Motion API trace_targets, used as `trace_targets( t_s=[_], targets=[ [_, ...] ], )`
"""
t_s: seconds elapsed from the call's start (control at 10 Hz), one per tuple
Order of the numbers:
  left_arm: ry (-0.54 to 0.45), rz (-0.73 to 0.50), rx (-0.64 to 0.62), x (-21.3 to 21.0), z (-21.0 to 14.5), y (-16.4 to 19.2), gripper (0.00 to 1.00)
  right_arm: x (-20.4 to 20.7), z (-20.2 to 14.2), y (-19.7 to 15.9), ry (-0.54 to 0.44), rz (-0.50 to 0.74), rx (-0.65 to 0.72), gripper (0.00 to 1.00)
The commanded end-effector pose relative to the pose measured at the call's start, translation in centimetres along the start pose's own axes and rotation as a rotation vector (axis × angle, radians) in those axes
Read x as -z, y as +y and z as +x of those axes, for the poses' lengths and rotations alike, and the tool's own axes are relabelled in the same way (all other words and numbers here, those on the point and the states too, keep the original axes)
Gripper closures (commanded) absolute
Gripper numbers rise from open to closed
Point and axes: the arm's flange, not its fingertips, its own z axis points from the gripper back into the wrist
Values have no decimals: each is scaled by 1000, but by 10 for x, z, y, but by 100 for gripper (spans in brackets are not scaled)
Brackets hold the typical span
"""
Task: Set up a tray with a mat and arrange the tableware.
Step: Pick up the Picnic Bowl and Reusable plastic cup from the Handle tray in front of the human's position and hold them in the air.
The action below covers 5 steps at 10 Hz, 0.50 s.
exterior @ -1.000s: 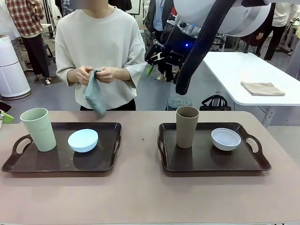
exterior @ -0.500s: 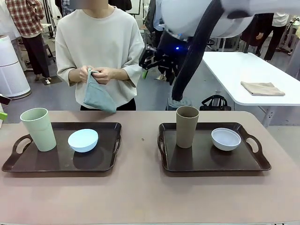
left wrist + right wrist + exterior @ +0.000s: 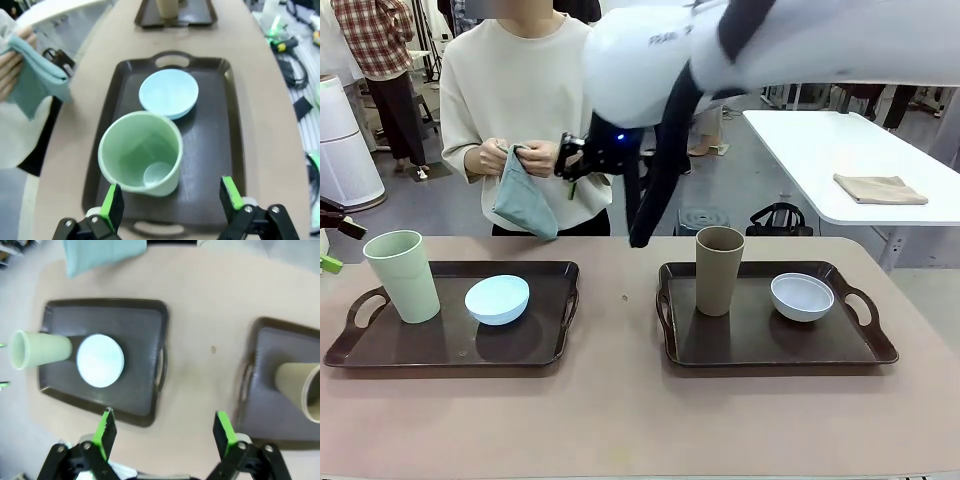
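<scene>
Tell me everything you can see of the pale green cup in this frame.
The pale green cup is tall and handleless, tapering slightly toward its base, with a matte, plastic-like surface. It stands upright, and the left wrist view looks down into it at a slant and shows it empty. It sits at the left end of the left-hand dark brown tray, next to that tray's handle. The light blue bowl stands just to its right, with a gap between them. Only the tray touches it.
</scene>
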Motion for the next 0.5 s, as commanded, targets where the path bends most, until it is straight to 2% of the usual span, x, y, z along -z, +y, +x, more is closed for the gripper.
trace_targets(
  t_s=[0.0, 0.3, 0.4],
  targets=[
    [-12, 52, 12, -18, -4, 12, 0, 11, 14, 27, 3, -59, -5, 0],
    [6, 90, -35, -24, -8, 18, 0, 29, 17, 40, 25, -75, -13, 0],
    [12, 61, -14, -27, -9, 13, 0, 24, 5, 29, 20, -41, -38, 0]
  ],
)
